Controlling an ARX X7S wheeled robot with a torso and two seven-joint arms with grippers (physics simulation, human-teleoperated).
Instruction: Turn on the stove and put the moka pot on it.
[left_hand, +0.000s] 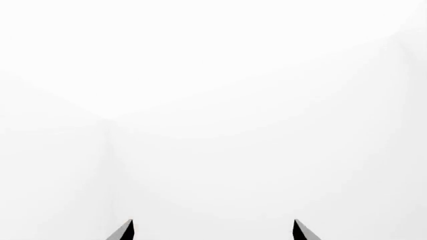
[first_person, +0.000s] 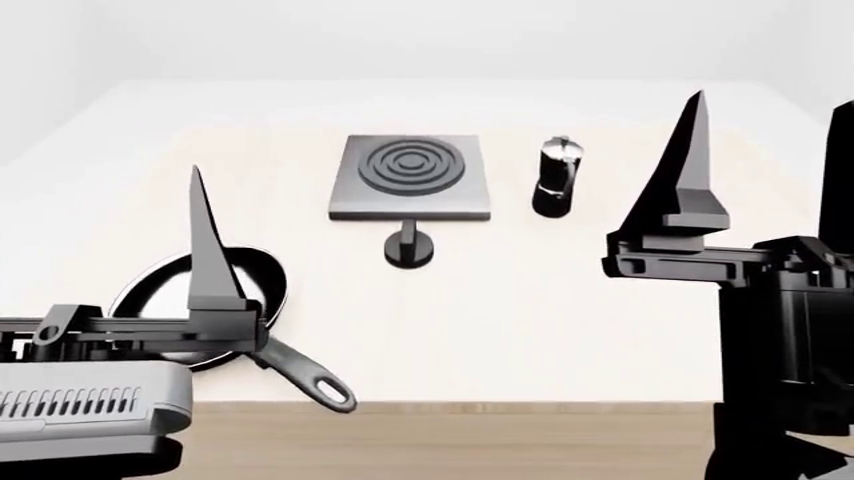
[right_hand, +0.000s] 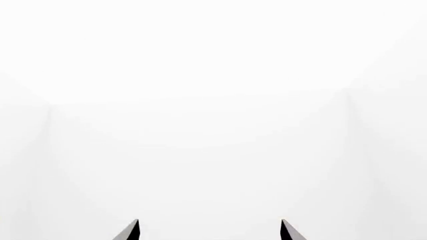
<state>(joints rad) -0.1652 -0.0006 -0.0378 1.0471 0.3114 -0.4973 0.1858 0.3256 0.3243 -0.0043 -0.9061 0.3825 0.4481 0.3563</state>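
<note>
Your left tool (first_person: 198, 235) and right tool (first_person: 694, 150) both point straight up, raised at either side in the head view; in each wrist view the fingertips stand wide apart, holding nothing

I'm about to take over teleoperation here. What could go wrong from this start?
The moka pot is tall and narrow, so a sideways bump from the right gripper could topple it. The knob sits close to the stove edge, leaving little finger room. Both wrist views show only white wall, so no close-up guidance yet.
</note>
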